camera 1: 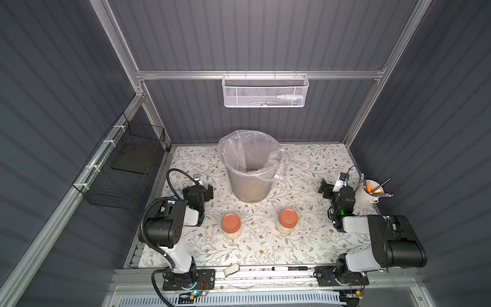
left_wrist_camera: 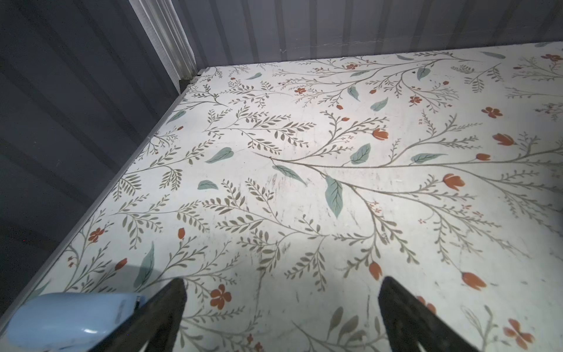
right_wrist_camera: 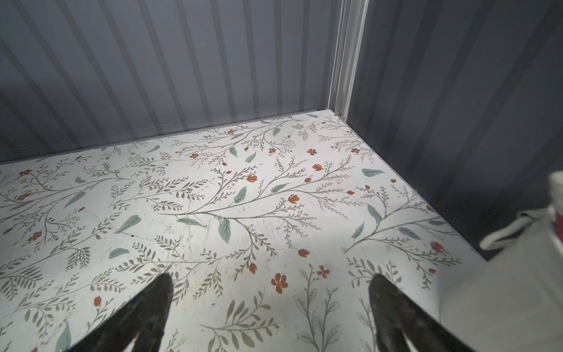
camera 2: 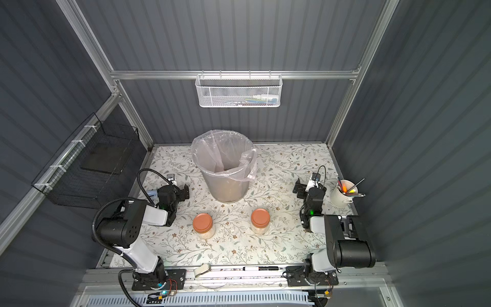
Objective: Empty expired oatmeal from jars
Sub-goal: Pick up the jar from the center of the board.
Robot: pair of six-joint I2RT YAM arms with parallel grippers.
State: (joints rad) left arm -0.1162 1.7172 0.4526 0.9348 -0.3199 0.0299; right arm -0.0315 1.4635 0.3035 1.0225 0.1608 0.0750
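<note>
Two small clear glass jars with terracotta-orange lids stand upright and lidded at the front middle of the floral table; both top views show the left jar (camera 1: 231, 225) (camera 2: 203, 225) and the right jar (camera 1: 287, 220) (camera 2: 260, 220). Pale oatmeal (camera 1: 232, 235) (camera 1: 285, 230) shows through the glass. My left gripper (camera 1: 206, 189) (camera 2: 183, 191) (left_wrist_camera: 281, 280) hovers open and empty, behind and left of the left jar. My right gripper (camera 1: 332, 186) (camera 2: 305, 187) (right_wrist_camera: 271, 275) is open and empty too, behind and right of the right jar. Neither wrist view shows a jar.
A grey plastic-lined bin (camera 1: 249, 188) (camera 2: 225, 188) stands behind the jars. A white cup of pens (camera 1: 370, 195) (right_wrist_camera: 518, 289) sits close to the right gripper. A pale blue object (left_wrist_camera: 70, 320) lies by the left gripper. A black wire basket (camera 1: 125, 172) hangs on the left wall.
</note>
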